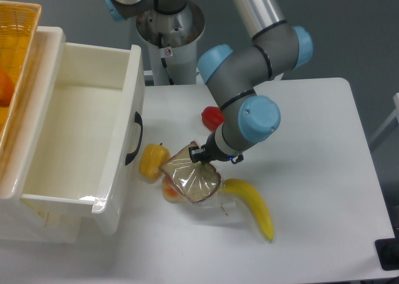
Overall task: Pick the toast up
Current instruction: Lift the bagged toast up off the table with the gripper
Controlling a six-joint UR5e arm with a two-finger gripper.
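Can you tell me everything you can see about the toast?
The toast is a flat brown bread slice with a darker crust, wrapped in crinkly clear plastic. It sits tilted to the right of the white bin, between the yellow pepper and the banana. The gripper pinches its upper edge, lifting that side. A small orange fruit peeks from underneath.

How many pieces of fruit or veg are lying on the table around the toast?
4: a yellow pepper left of the toast, an orange fruit partly under it, a banana to its right, a red item behind, arm-hidden partly.
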